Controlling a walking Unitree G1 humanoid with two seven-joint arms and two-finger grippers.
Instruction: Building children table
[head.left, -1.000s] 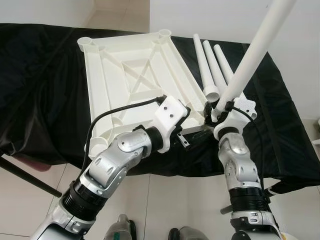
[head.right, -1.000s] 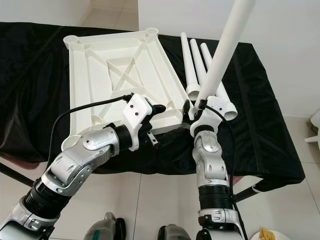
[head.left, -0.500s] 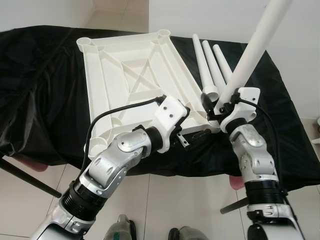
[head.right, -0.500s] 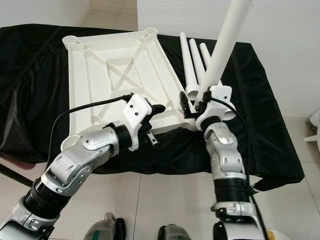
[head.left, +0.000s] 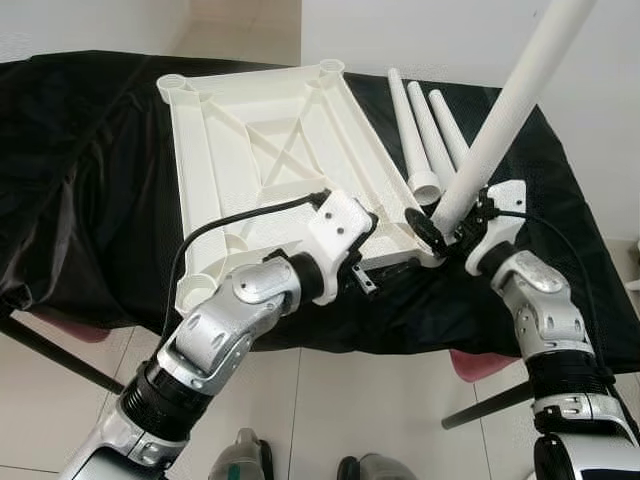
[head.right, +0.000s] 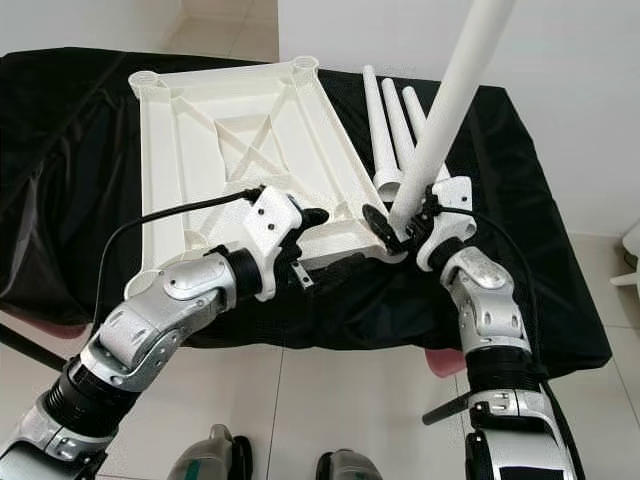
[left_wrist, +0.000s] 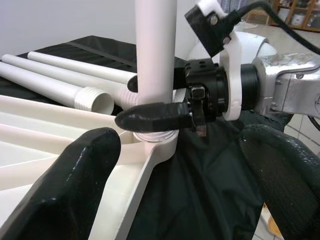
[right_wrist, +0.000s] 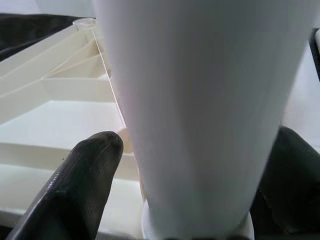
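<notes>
Left eye view, desk (head.left: 90, 200): black cloth cover.
Floor (head.left: 330, 400): pale tiles.
Wall (head.left: 420, 30): white.
Right claw (head.left: 447, 222): clamped on upright leg (head.left: 500, 120).
Left claw (left_wrist: 185, 165): fingers apart, at tabletop (head.left: 260, 150) edge.

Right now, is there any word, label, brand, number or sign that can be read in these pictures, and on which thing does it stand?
None: no readable text.
The white tabletop, the table leg in the right gripper, the three spare legs, the black cloth and the left gripper are plain.
</notes>
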